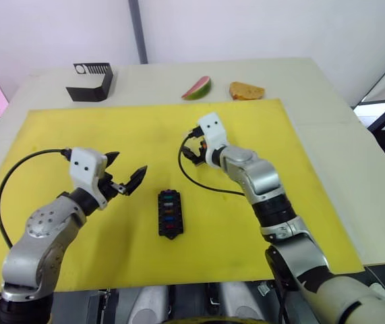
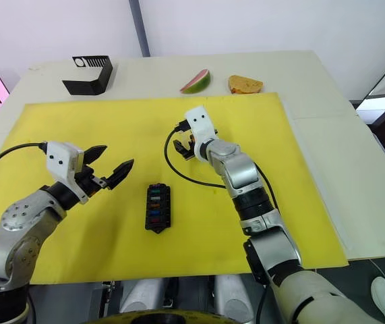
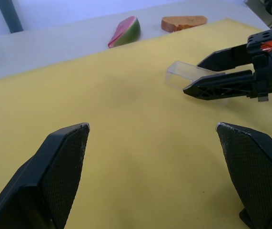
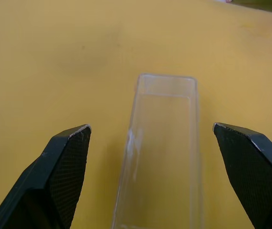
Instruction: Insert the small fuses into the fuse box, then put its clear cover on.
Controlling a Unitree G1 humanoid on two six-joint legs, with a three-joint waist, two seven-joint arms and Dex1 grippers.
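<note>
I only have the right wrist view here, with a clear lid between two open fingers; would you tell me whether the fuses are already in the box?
Observer: Yes, coloured fuses sit in the fuse box slots.
Operator: Where is that box?
Observer: On the yellow mat, nearer the robot than the clear cover.
Operator: And the left gripper?
Observer: The left gripper hangs open beside the box, empty.

Yellow mat on a pale table

We see the table [image 1: 327,101] carrying a yellow mat [image 1: 64,128], a black bracket [image 1: 91,82], a watermelon slice [image 1: 197,88] and a bread piece [image 1: 246,90], all lying beyond the right gripper [image 1: 193,145], bracket farthest off.
</note>
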